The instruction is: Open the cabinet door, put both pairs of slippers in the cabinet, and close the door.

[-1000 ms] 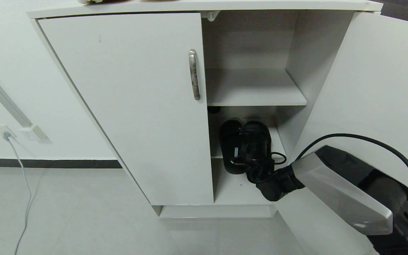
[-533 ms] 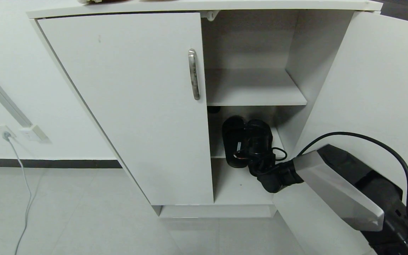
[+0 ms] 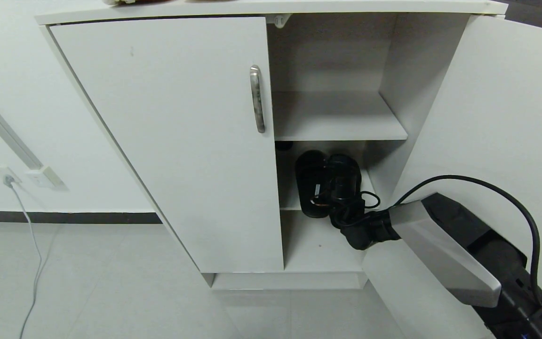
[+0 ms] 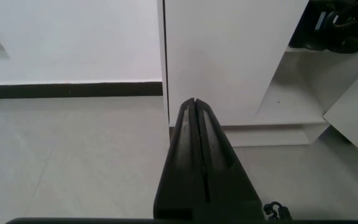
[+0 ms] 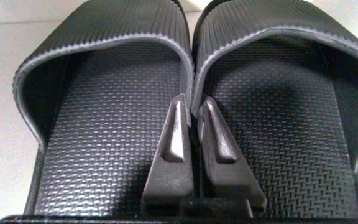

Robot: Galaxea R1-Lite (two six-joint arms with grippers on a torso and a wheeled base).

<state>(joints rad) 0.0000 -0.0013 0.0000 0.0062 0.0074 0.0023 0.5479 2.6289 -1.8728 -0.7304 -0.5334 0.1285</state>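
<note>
A pair of black slippers [image 3: 330,181] sits side by side in the open right half of the white cabinet [image 3: 393,56], over its lower shelf [image 3: 288,203]. My right gripper [image 3: 342,209] reaches in from the right and is shut on them. In the right wrist view its fingers [image 5: 174,134] pinch the two inner edges of the slippers [image 5: 104,124] together. I cannot tell whether the soles rest on the shelf. My left gripper [image 4: 195,102] hangs shut and empty above the floor in front of the cabinet, whose slippers [image 4: 334,31] show farther off.
The cabinet's left door [image 3: 172,141] is closed, with a metal handle [image 3: 257,99]. The right door [image 3: 492,132] stands swung open beside my right arm. The upper shelf [image 3: 337,115] is bare. A wall socket with a cable [image 3: 8,180] sits at the far left above tiled floor [image 3: 111,292].
My right gripper has pushed the black slippers deeper into the cabinet, onto the lower shelf level. The left gripper has not moved.
</note>
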